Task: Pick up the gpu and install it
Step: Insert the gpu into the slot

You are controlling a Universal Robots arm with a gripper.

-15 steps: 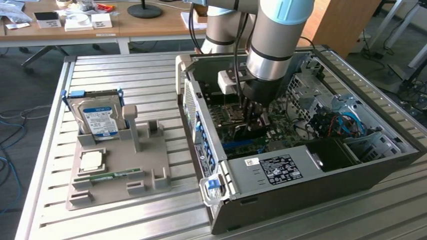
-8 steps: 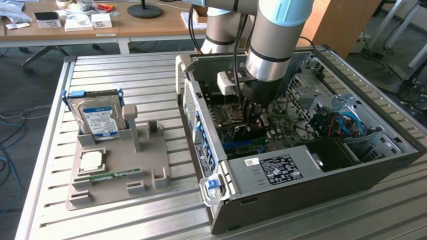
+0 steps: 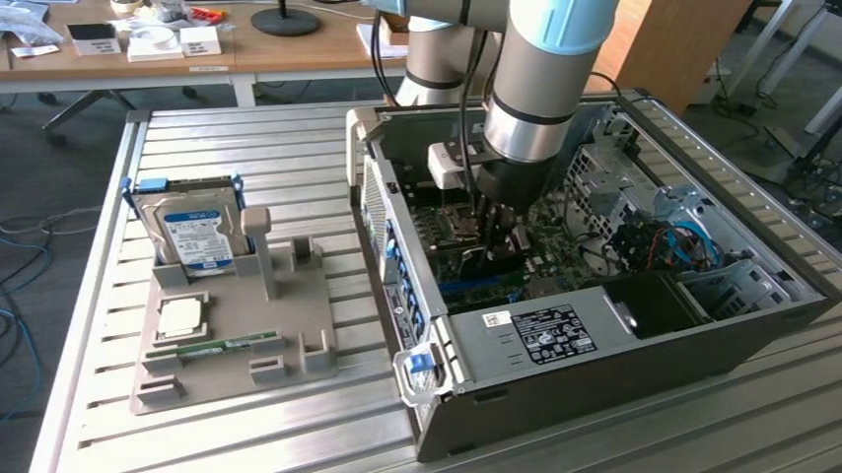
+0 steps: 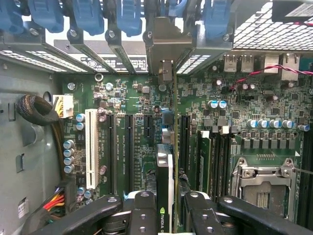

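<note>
One slatted metal table (image 3: 237,148) carries everything, and on it stands one open computer case (image 3: 593,394), lying on its side with its inside facing up. My one arm (image 3: 553,59) reaches down into that case from above. Outside the case, to the exterior view's left of it, lies one grey holder tray (image 3: 231,325). Inside the case, across its floor, lies one green motherboard (image 4: 142,98). On the tray, at the end farther from the case's front corner, one silver hard drive (image 3: 195,232) with a blue-white label stands upright. The one gpu (image 4: 165,186) is inside the case, standing on edge over the motherboard, its silver end bracket against the case's rear slot wall. My gripper (image 4: 171,215) is pinching it: two black fingers (image 4: 143,215) press its two flat faces, so the card sits right between them and runs straight out from them toward that wall. I cannot tell whether its lower edge is seated in a slot. Also inside the case are one empty-looking metal processor socket (image 4: 264,188), one white slot (image 4: 91,147) and two long black slots (image 4: 110,147) beside it. Back on the tray lie one square processor chip (image 3: 180,315) and one narrow green memory stick (image 3: 217,347).
</note>
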